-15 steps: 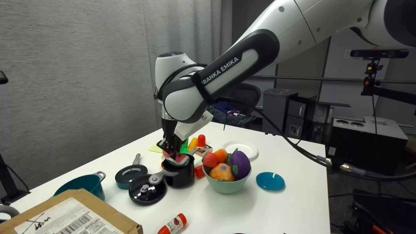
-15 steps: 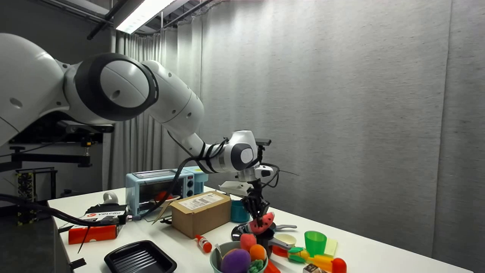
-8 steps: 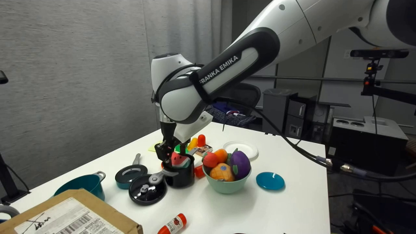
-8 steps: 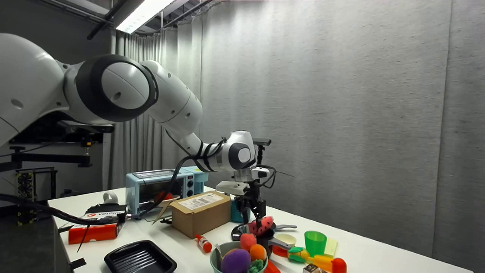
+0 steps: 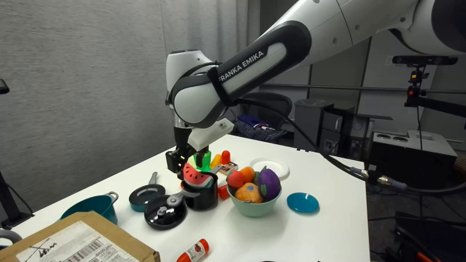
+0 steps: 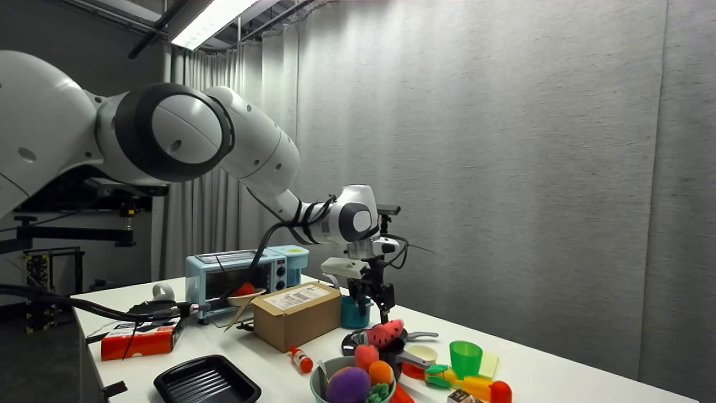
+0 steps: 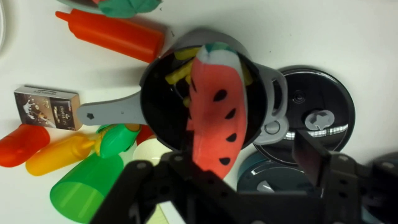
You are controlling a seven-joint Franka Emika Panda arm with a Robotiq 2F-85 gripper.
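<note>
A plush watermelon slice lies across the mouth of the black pot, part inside and part sticking up past the rim. Yellow pieces show under it in the wrist view. My gripper stands open just above the slice, fingers wide apart. One finger is close beside the melon's edge; whether they touch I cannot tell. The opposite finger is well away from it, over the black lid. In an exterior view the gripper hangs over the melon.
Close around the pot are a green bowl of plush fruit, a red bottle, a teal pan and a green cup. A cardboard box, a teal pot and a toaster oven stand farther off.
A second ago the fingers were closed on the watermelon slice at the pot. They have spread and let go, and the gripper has risen a little. The slice stays on the pot.
</note>
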